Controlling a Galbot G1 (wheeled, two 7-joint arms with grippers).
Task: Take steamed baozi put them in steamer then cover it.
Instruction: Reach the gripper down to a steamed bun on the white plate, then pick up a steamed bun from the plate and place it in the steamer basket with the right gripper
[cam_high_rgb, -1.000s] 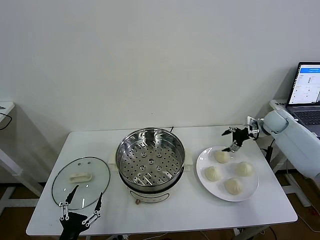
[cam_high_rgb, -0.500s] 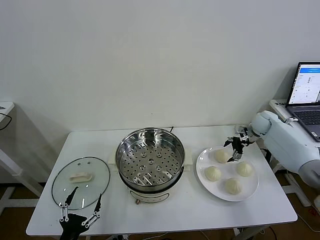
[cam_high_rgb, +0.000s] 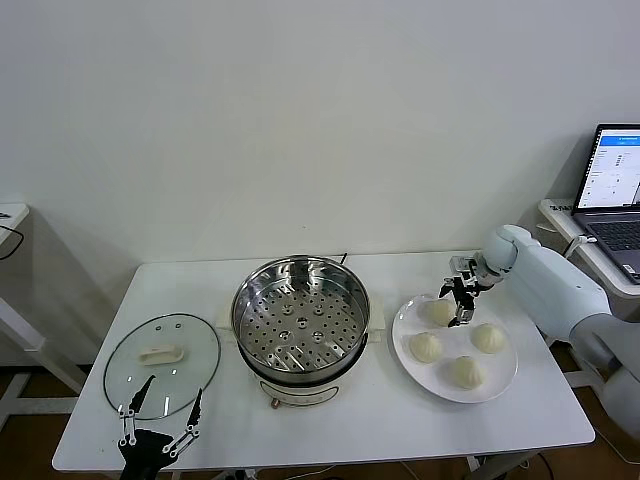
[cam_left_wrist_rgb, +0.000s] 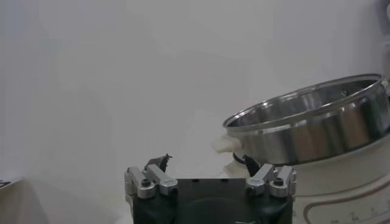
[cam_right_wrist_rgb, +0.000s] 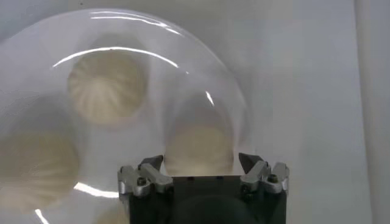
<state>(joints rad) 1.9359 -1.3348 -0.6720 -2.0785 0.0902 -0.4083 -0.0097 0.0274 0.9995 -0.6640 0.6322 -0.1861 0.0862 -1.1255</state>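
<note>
Since a second ago the right gripper has dropped from the plate's far edge onto the rear baozi. Its jaws straddle the bun, wide open, not yet gripping; next, close and carry to the steamer. The left gripper waits wide open, empty, beside the glass lid.

A plain off-white wall fills the space behind the scene, evenly lit and bare. In front of it stands a white rectangular counter, its top matte and smooth. To the far side on the right, a laptop sits open on a smaller white side table, its screen lit. At the left edge another white table juts into view, with a dark cable hanging beside it.
</note>
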